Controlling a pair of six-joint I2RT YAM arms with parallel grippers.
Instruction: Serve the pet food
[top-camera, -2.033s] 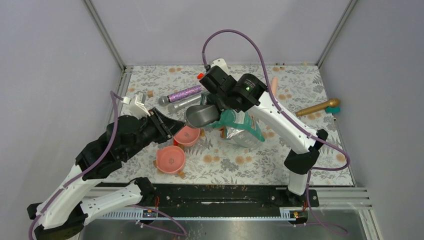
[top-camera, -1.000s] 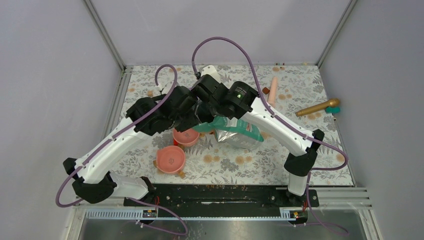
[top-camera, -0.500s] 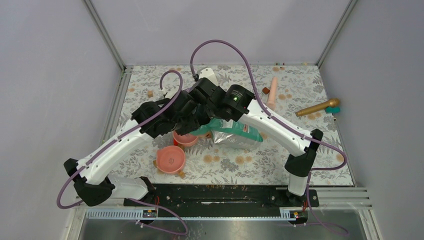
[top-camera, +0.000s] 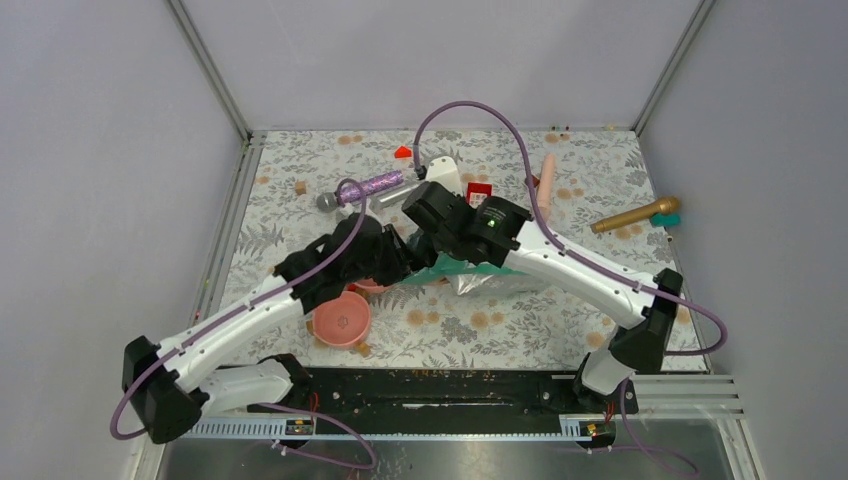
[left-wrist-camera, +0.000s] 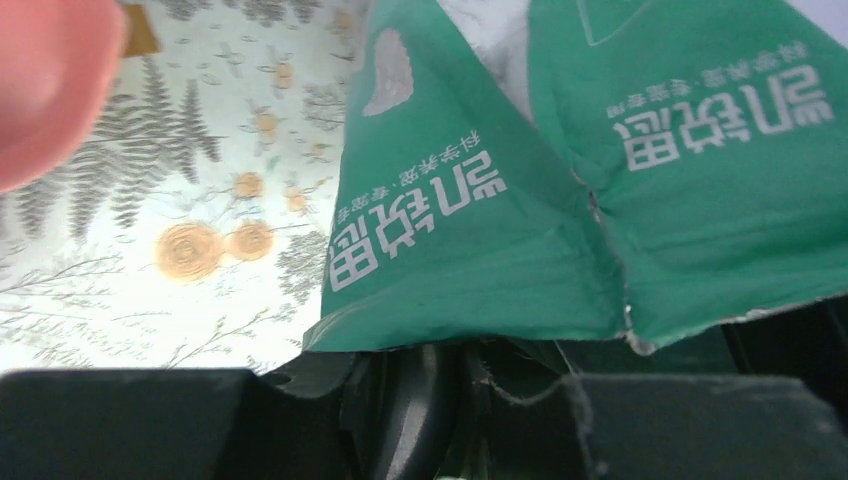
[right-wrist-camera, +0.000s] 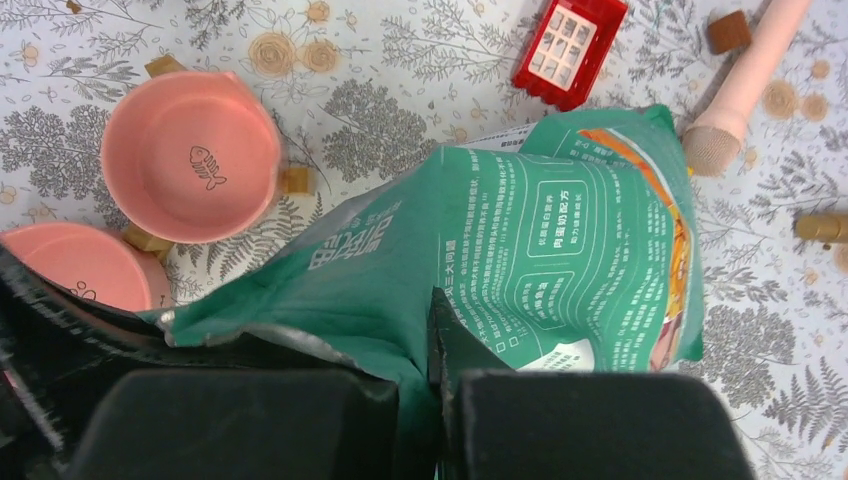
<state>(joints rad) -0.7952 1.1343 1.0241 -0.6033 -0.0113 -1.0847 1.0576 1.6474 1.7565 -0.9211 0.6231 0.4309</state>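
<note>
The teal-green and silver pouch (top-camera: 478, 272) is held up over the floral mat, its printed back showing in the left wrist view (left-wrist-camera: 560, 200) and the right wrist view (right-wrist-camera: 520, 230). My right gripper (top-camera: 437, 238) is shut on a fold of the pouch (right-wrist-camera: 437, 400). My left gripper (top-camera: 408, 262) is at the pouch's torn silver mouth edge, and its jaws (left-wrist-camera: 470, 400) are closed on the scoop's dark handle. Two pink bowls sit left of the pouch, one in the open (top-camera: 341, 317) and one partly under my left arm (top-camera: 368, 286). Both look empty in the right wrist view (right-wrist-camera: 190, 160). No kibble shows.
A purple glitter microphone (top-camera: 365, 188), a red block (top-camera: 479, 190), a pink microphone (top-camera: 545, 175) and a gold microphone (top-camera: 635, 215) lie at the back of the mat. Small brown blocks (right-wrist-camera: 295, 180) sit beside the bowls. Walls close the left, back and right.
My left arm swung in from the left to the pouch's mouth. Both grippers then dropped lower and nearer with the pouch. The grey scoop the left gripper held two seconds ago is still in its jaws.
</note>
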